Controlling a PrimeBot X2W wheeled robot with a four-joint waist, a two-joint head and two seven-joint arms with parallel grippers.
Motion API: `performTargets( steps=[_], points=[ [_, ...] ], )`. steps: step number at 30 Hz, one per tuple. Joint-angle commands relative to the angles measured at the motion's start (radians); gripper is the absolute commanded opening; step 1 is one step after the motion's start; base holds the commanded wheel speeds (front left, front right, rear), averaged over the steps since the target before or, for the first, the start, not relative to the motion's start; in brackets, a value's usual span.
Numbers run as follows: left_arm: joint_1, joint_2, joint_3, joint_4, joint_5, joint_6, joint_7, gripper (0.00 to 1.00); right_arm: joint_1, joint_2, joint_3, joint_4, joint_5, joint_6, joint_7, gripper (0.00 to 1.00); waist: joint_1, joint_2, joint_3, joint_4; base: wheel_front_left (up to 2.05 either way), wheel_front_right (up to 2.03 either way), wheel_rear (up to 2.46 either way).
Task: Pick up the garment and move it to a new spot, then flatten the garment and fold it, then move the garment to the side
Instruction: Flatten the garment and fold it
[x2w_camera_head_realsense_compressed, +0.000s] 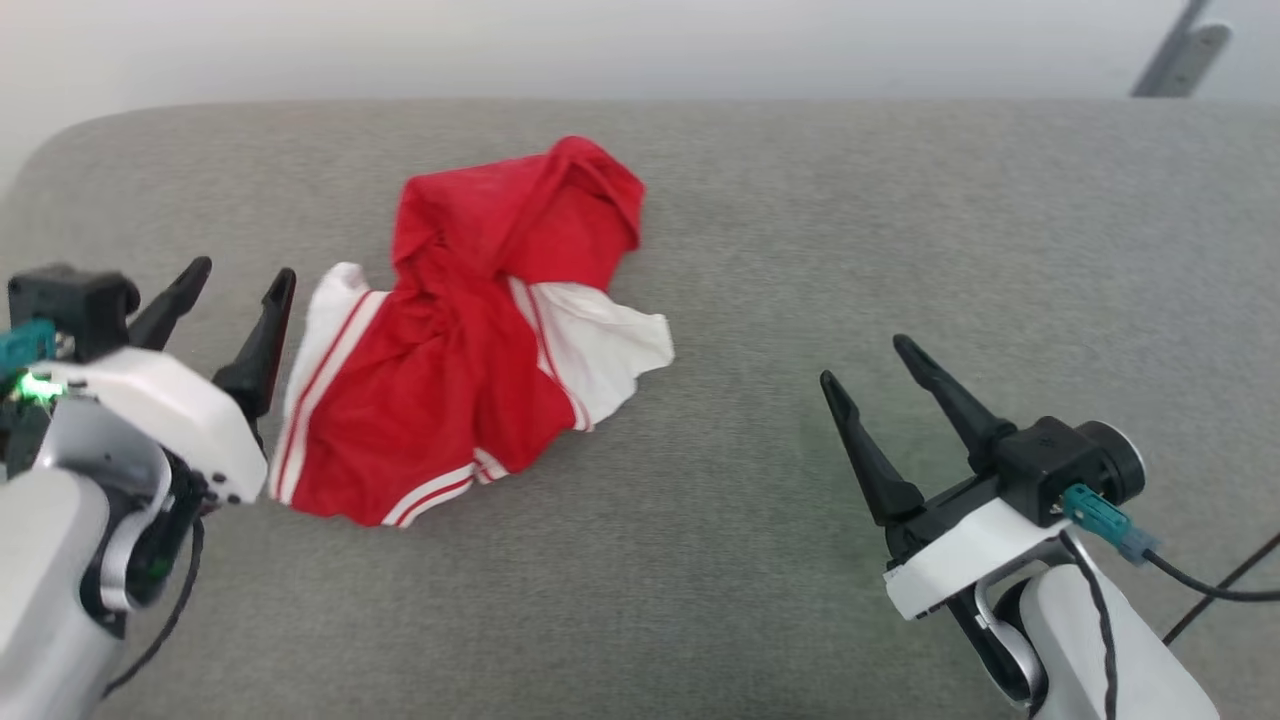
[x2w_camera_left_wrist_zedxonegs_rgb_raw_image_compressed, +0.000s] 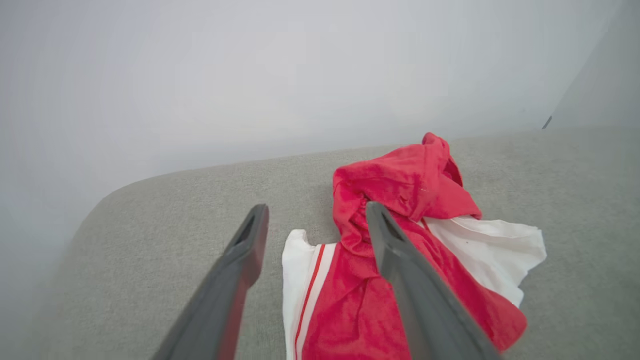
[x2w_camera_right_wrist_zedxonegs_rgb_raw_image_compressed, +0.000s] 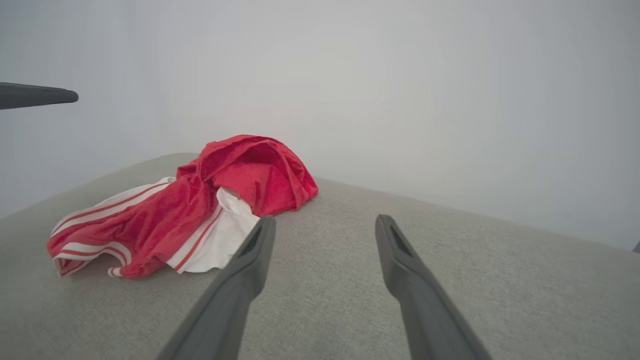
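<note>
Grey upholstered surface (x2w_camera_head_realsense_compressed: 900, 250) is cut off at the frame edges. Garment (x2w_camera_head_realsense_compressed: 470, 370) is left crumpled left of centre on it, shape unreadable, partly hidden by a finger in left wrist view. Left claw (x2w_camera_head_realsense_compressed: 245, 270) is held apart, empty, just beside the garment. Right claw (x2w_camera_head_realsense_compressed: 860, 360) is held apart, empty, well clear.

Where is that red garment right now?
In the head view the garment lies crumpled on the grey cushion, left of centre, beside the open left gripper.
</note>
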Motion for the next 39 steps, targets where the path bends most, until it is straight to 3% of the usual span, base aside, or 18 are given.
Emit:
performTargets(
  steps=[1, 12, 22, 29, 39],
  points=[
    [0.032, -0.006, 0.009, -0.013, 0.003, 0.015, -0.029, 1.00, -0.017, -0.007, 0.016, 0.018, 0.013, 0.000, -0.002, 1.00, 0.0000, 0.0000, -0.010, 0.035, 0.00, 0.00, 0.00],
    [0.167, -0.053, 0.038, -0.051, 0.028, 0.058, -0.245, 1.00, -0.131, -0.053, 0.112, 0.120, 0.071, 0.000, 0.081, 1.00, 0.0000, 0.0000, -0.008, 0.149, 0.00, 0.00, 0.00],
    [0.246, -0.158, 0.123, -0.060, 0.095, 0.095, -0.303, 1.00, -0.265, -0.089, 0.184, 0.215, 0.123, 0.000, 0.228, 1.00, 0.0000, 0.0000, 0.013, 0.270, 0.00, 0.00, 0.00],
    [0.333, -0.306, 0.256, -0.091, 0.226, 0.058, -0.303, 1.00, -0.372, -0.123, 0.257, 0.330, 0.179, 0.000, 0.410, 1.00, 0.0000, 0.0000, 0.033, 0.358, 0.00, 0.00, 0.00],
    [0.408, -0.481, 0.407, -0.066, 0.372, -0.018, -0.303, 1.00, -0.477, -0.128, 0.354, 0.498, 0.261, 0.000, 0.640, 1.00, 0.0000, 0.0000, 0.054, 0.421, 0.00, 0.00, 0.00]
  ],
)
